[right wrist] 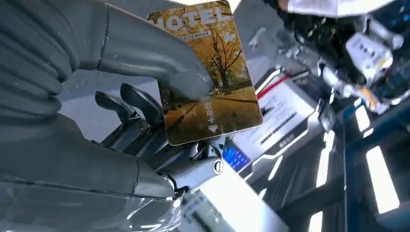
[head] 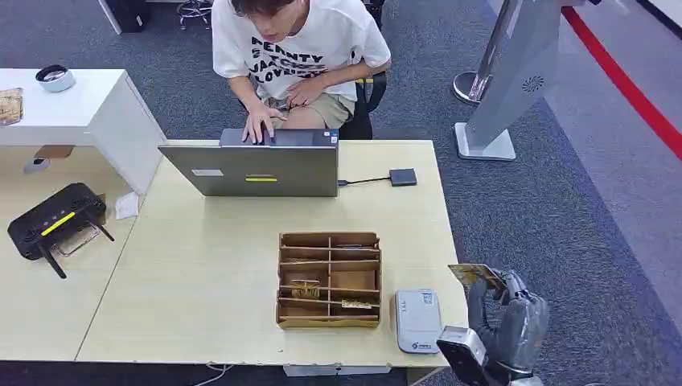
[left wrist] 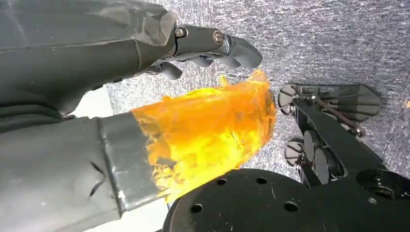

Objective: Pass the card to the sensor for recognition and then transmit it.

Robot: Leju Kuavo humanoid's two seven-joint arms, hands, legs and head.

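right hand (head: 505, 322) clamped on card (head: 476, 275), at 3 o'clock of sensor (head: 417, 320) | left hand (left wrist: 145, 53) wide open, empty | desk (head: 201, 273)

You are looking down into an office or a lab's demo corner. Blue-grey carpet (head: 555, 217) covers the floor on the right of the frame. At the top centre a person (head: 297, 48) sits on a chair typing at a laptop (head: 257, 169), which stands on a pale wooden bench (head: 201, 273). A white counter (head: 88, 104) fills the upper left, a black controller (head: 55, 225) lies at the left edge, and a grey kiosk stand (head: 515, 72) rises at the upper right.
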